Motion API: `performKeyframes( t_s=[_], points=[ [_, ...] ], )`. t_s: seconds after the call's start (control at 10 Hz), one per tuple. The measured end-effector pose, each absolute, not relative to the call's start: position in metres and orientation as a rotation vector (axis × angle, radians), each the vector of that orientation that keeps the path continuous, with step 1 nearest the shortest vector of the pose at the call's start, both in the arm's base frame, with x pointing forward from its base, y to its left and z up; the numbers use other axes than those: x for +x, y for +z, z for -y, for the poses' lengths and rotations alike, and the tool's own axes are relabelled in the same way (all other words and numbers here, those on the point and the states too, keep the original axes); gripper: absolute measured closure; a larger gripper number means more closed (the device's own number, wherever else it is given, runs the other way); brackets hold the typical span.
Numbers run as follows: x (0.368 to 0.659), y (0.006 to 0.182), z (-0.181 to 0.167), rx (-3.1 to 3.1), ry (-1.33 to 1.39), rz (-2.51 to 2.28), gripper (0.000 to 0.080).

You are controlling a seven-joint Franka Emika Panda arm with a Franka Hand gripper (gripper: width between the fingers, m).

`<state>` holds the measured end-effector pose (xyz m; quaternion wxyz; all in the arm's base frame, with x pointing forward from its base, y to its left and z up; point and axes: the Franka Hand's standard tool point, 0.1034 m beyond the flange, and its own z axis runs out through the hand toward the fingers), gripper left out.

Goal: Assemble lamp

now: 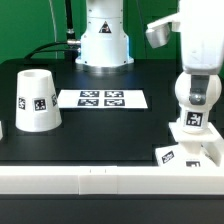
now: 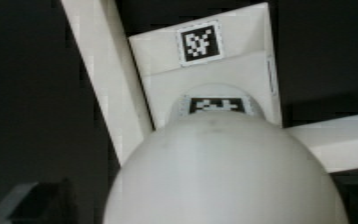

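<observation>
The lamp's low square base [image 1: 190,150] lies near the front of the black table on the exterior view's right. The rounded bulb [image 1: 193,118] stands upright on it, tag facing the camera. My gripper [image 1: 195,98] hangs straight down over the bulb's top, and its fingers are hard to make out there. The wrist view is filled by the bulb's white dome [image 2: 202,170], with the base [image 2: 202,45] beyond it and my fingers showing at the bottom corners. The tapered shade [image 1: 35,100] stands mouth down, far off at the exterior view's left.
The marker board [image 1: 100,98] lies flat in the middle of the table, in front of the arm's pedestal [image 1: 103,45]. A white rail [image 1: 100,182] runs along the table's front edge, just beside the base.
</observation>
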<state>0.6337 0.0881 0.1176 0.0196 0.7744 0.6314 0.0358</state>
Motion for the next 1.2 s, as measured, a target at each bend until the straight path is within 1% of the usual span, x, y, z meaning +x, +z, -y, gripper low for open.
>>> performKeyframes(
  t_s=[0.6, 0.7, 0.8, 0.9, 1.2],
  points=[
    [0.6331, 0.1143, -0.0878, 1.912, 0.035, -2.374, 0.0101],
    [0.633, 0.1136, -0.087, 1.879, 0.029, -2.397, 0.0126],
    [0.6331, 0.1136, -0.0867, 1.89, 0.029, -2.388, 0.0126],
    [0.6331, 0.1136, -0.0863, 1.891, 0.029, -2.387, 0.0224],
    [0.6331, 0.1136, -0.086, 1.9, 0.03, -2.38, 0.0224]
  ],
)
